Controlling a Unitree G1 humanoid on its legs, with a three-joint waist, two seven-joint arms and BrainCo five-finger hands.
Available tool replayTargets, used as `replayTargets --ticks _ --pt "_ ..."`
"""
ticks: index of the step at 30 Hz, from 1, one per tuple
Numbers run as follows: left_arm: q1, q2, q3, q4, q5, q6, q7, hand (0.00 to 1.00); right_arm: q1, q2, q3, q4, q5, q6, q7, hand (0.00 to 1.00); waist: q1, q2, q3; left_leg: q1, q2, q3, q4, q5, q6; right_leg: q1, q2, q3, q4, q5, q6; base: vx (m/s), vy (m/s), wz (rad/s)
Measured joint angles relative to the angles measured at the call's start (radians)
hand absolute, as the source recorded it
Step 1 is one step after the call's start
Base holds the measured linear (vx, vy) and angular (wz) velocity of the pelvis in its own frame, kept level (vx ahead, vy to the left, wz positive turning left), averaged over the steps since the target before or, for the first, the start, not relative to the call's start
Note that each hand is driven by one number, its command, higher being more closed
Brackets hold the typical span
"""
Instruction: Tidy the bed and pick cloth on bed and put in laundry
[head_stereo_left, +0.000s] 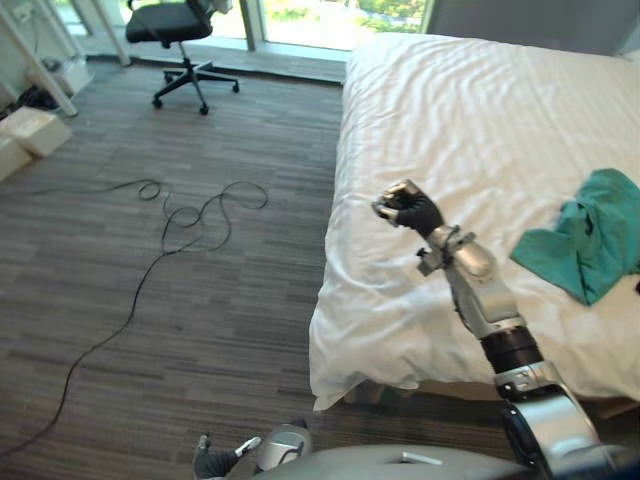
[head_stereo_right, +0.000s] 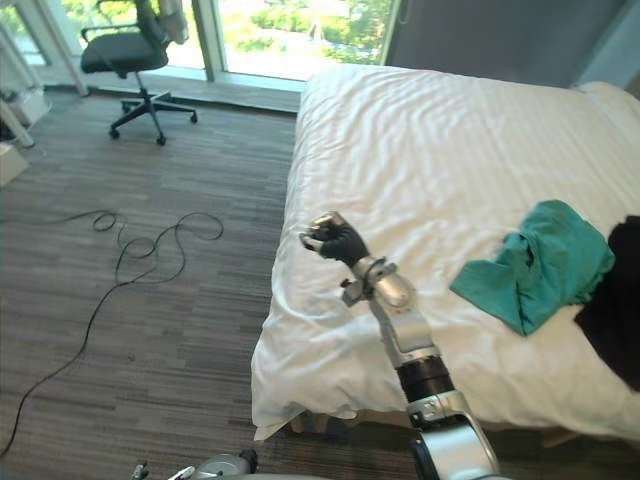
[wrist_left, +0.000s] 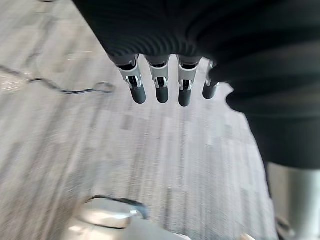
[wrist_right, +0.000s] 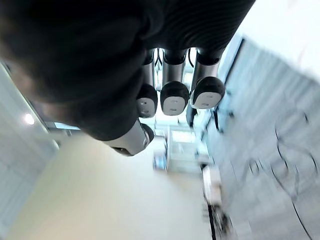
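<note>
Right hand (head_stereo_left: 405, 208): fingers were curled in, empty, above the bed (head_stereo_left: 470, 110).
Left hand (wrist_left: 160, 85): fingers hung straight, off the bed.
Teal cloth (head_stereo_left: 590, 235): lay crumpled on the bed, well apart from my right hand.
Handling: I judged it light and limp; pinch a raised fold.

Teal cloth (head_stereo_right: 535, 262) on white bed (head_stereo_right: 420, 140)

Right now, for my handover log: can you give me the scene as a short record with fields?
Bed: white sheet, wrinkled
Teal cloth: on the bed, right of the right hand, apart from it
Black cloth: on the bed beside the teal cloth
Right hand: above the bed, fingers curled, holding nothing
Left hand: low over the floor, fingers relaxed
Office chair: by the window
</note>
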Motion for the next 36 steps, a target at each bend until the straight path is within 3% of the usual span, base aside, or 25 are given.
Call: replayTargets --ticks 2,5,8,10,13,17,19,24,28,32,36 --pt "-0.032 0.013 0.000 -0.001 -0.001 -0.005 -0.004 0.00 -0.058 0.027 0.007 0.054 0.008 0.009 -0.046 1.00 0.035 -0.017 0.037 -0.049 0.000 -0.033 0.025 -0.001 -0.001 -0.023 0.007 -0.031 0.004 0.003 -0.005 -0.05 -0.057 0.61" --pt "-0.112 0.019 0.005 -0.029 -0.045 -0.022 -0.030 0.00 -0.219 0.035 0.002 0.165 0.056 0.009 -0.126 1.00 0.093 -0.012 0.146 -0.137 0.002 -0.082 0.077 -0.001 -0.001 -0.066 0.021 -0.077 0.029 0.007 -0.013 -0.06 -0.029 0.55" --pt "-0.165 0.019 0.021 -0.087 -0.068 -0.042 -0.058 0.00 -0.372 0.034 -0.056 0.242 0.106 -0.001 -0.156 1.00 0.129 0.014 0.246 -0.233 0.002 -0.097 0.130 -0.002 -0.005 -0.141 0.021 -0.101 0.074 -0.003 -0.029 -0.15 0.009 0.37" --pt "-0.183 0.019 0.023 -0.091 -0.088 -0.053 -0.067 0.00 -0.404 0.032 -0.081 0.261 0.123 -0.004 -0.159 1.00 0.136 0.024 0.263 -0.272 0.000 -0.105 0.142 0.002 -0.012 -0.173 0.021 -0.102 0.079 -0.004 -0.030 -0.13 0.036 0.14" --pt "-0.224 0.012 0.011 -0.086 -0.109 -0.060 -0.089 0.00 -0.436 0.020 -0.126 0.303 0.148 -0.008 -0.168 1.00 0.154 0.060 0.289 -0.357 -0.007 -0.106 0.149 0.021 -0.017 -0.264 0.009 -0.102 0.108 -0.013 -0.042 -0.16 0.066 0.03" --pt "-0.279 -0.007 -0.010 -0.079 -0.120 -0.074 -0.087 0.00 -0.441 0.007 -0.187 0.357 0.148 -0.010 -0.215 1.00 0.154 0.093 0.309 -0.441 -0.024 -0.102 0.135 0.063 -0.014 -0.370 -0.023 -0.104 0.162 -0.062 -0.058 -0.17 0.057 0.04" --pt "-0.320 -0.037 -0.014 -0.080 -0.137 -0.075 -0.087 0.00 -0.440 -0.023 -0.205 0.365 0.148 -0.016 -0.238 1.00 0.151 0.122 0.325 -0.494 -0.020 -0.094 0.129 0.091 -0.015 -0.454 -0.040 -0.098 0.224 -0.086 -0.067 -0.14 0.018 -0.11" --pt "-0.361 -0.069 -0.040 -0.091 -0.178 -0.063 -0.085 0.00 -0.393 -0.027 -0.267 0.337 0.149 -0.016 -0.246 1.00 0.124 0.134 0.331 -0.546 -0.017 -0.051 0.102 0.131 -0.015 -0.597 -0.087 -0.052 0.371 -0.131 -0.085 -0.10 -0.024 -0.20" --pt "-0.390 -0.087 -0.039 -0.124 -0.216 -0.029 -0.078 0.00 -0.341 0.005 -0.238 0.267 0.156 -0.001 -0.236 1.00 0.097 0.143 0.331 -0.571 -0.014 -0.026 0.104 0.137 -0.018 -0.657 -0.103 -0.025 0.422 -0.148 -0.089 -0.04 -0.052 -0.17" --pt "-0.423 -0.118 -0.031 -0.154 -0.241 -0.002 -0.059 0.00 -0.315 0.059 -0.219 0.309 0.157 0.015 -0.239 1.00 0.078 0.143 0.331 -0.585 -0.017 -0.010 0.104 0.137 -0.019 -0.693 -0.116 -0.008 0.458 -0.165 -0.095 0.00 -0.051 -0.04" --pt "-0.426 -0.128 -0.026 -0.156 -0.247 -0.008 -0.054 0.00 -0.243 0.072 -0.185 0.403 0.157 0.018 -0.235 1.00 0.069 0.143 0.331 -0.597 -0.026 0.000 0.105 0.137 -0.019 -0.717 -0.130 0.003 0.480 -0.167 -0.094 0.01 -0.011 0.00"
